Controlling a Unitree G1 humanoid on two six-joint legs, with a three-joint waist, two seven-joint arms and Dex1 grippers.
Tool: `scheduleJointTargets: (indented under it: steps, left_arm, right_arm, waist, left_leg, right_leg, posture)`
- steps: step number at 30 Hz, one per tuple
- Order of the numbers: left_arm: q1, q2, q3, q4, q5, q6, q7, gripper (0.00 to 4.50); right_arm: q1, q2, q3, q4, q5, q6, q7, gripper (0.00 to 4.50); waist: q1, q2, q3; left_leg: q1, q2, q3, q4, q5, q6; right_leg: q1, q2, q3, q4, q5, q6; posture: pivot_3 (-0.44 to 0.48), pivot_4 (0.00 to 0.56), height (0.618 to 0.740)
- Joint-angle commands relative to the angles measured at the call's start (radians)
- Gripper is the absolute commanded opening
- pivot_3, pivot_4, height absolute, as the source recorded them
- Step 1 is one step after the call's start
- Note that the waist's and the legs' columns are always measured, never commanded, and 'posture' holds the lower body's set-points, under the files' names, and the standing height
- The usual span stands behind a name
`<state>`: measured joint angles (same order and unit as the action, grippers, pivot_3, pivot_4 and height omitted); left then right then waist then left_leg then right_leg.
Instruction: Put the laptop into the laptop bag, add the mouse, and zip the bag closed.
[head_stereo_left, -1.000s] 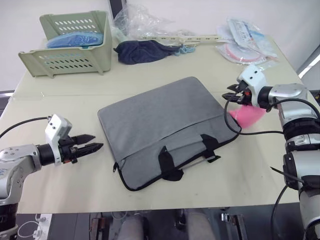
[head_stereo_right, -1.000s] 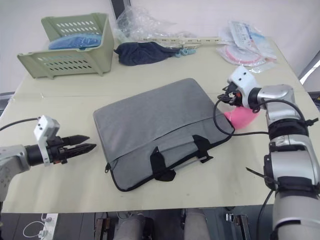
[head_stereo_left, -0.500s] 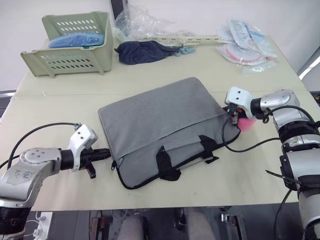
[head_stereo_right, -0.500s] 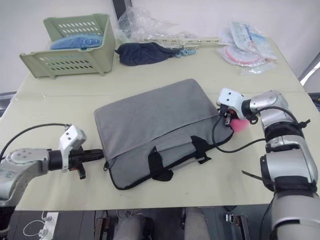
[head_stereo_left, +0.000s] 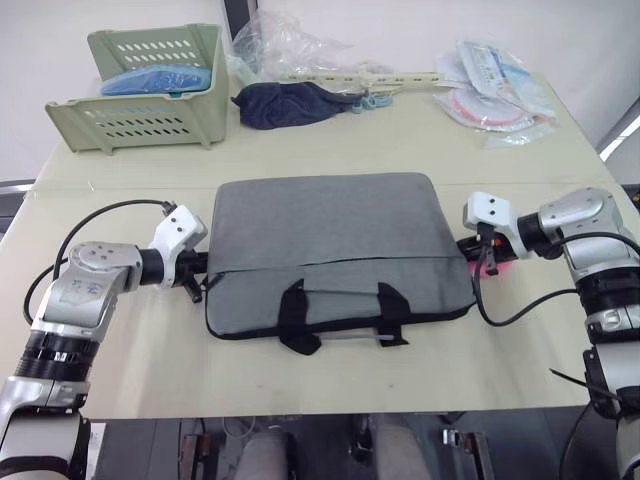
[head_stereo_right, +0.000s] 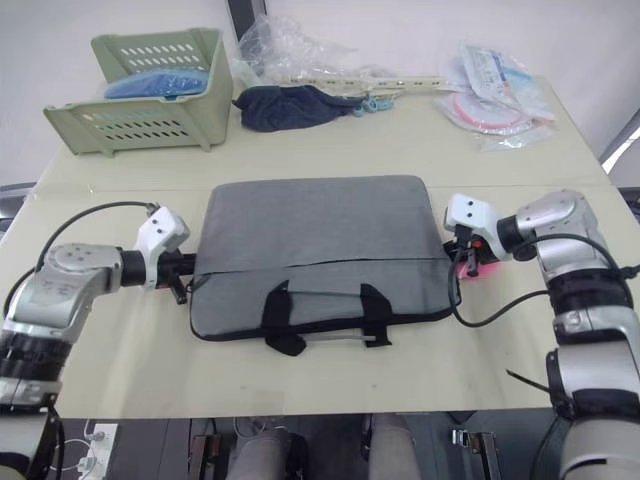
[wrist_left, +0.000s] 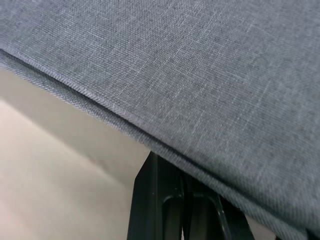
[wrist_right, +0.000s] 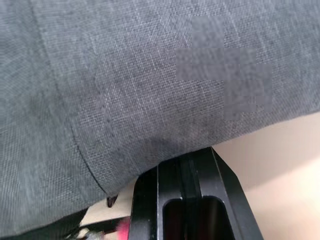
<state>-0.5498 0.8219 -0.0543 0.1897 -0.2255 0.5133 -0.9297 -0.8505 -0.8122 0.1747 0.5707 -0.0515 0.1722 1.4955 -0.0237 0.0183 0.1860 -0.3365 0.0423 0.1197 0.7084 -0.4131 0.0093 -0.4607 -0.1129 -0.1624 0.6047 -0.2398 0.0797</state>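
The grey laptop bag (head_stereo_left: 335, 255) lies flat mid-tabletop (head_stereo_left: 300, 135). The left gripper (head_stereo_left: 200, 277) and right gripper (head_stereo_left: 478, 250) pinch its two ends. A green basket (head_stereo_left: 140, 90) holds something blue (head_stereo_left: 150, 78).

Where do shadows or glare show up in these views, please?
Left eye view: soft, even light; a thin shadow lines the near edge of the laptop bag on the table; no glare. Right wrist view: the fabric darkens at its tucked-under edge.
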Motion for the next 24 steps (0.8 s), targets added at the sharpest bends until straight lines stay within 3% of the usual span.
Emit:
scheduleJointTargets:
  steps: [1, 8, 16, 19, 22, 24]
  left_arm:
    - [-0.069, -0.024, -0.024, 0.047, 0.017, -0.079, -0.058, 0.05]
    - [-0.075, -0.014, -0.033, 0.084, 0.044, -0.107, -0.149, 0.05]
    - [-0.025, 0.079, 0.050, 0.129, 0.050, -0.130, -0.179, 0.05]
    - [-0.016, 0.123, 0.097, 0.220, 0.073, -0.222, -0.152, 0.05]
    - [-0.006, 0.163, 0.132, 0.320, 0.081, -0.328, -0.153, 0.87]
    - [0.000, 0.180, 0.186, 0.364, 0.039, -0.355, -0.178, 1.90]
  right_arm:
    - [0.063, -0.017, -0.030, -0.232, 0.107, 0.143, 0.057, 0.00]
    - [0.132, -0.041, -0.048, -0.368, 0.122, 0.216, 0.001, 0.00]
    - [0.127, -0.115, -0.091, -0.191, 0.039, -0.078, -0.145, 0.00]
    - [0.135, -0.132, -0.133, -0.166, 0.085, -0.050, -0.151, 0.00]
    - [0.162, -0.165, -0.157, -0.144, 0.093, -0.070, -0.153, 0.00]
    - [0.169, -0.194, -0.179, -0.085, 0.090, -0.155, -0.165, 0.68]
  waist:
    - [0.000, 0.000, 0.000]
    - [-0.002, 0.000, 0.000]
    - [-0.005, -0.001, 0.001]
    - [-0.004, -0.001, 0.001]
    - [-0.003, -0.001, 0.001]
    - [-0.001, -0.001, 0.001]
  left_leg:
    - [0.000, 0.000, 0.000, 0.000, 0.000, 0.000]
    - [0.000, 0.000, 0.001, 0.002, 0.000, 0.000]
    - [-0.001, 0.000, 0.002, 0.005, 0.000, 0.000]
    - [0.000, 0.000, 0.002, 0.005, 0.000, 0.000]
    - [0.000, 0.000, 0.002, 0.007, 0.000, 0.000]
    - [0.000, 0.000, 0.002, 0.007, 0.000, 0.000]
  right_leg:
    - [0.000, 0.000, 0.000, 0.000, 0.000, 0.000]
    - [-0.001, 0.000, 0.000, 0.001, 0.000, 0.000]
    - [-0.001, -0.001, 0.001, 0.003, 0.000, 0.000]
    - [-0.001, -0.001, 0.002, 0.003, 0.000, 0.000]
    - [-0.001, -0.001, 0.002, 0.004, 0.000, 0.000]
    - [0.000, -0.002, 0.002, 0.005, 0.000, 0.000]
  posture:
    - [0.000, 0.150, 0.740]
    - [0.000, 0.150, 0.740]
    - [0.000, 0.150, 0.740]
    - [0.000, 0.150, 0.740]
    - [0.000, 0.150, 0.740]
    - [0.000, 0.150, 0.740]
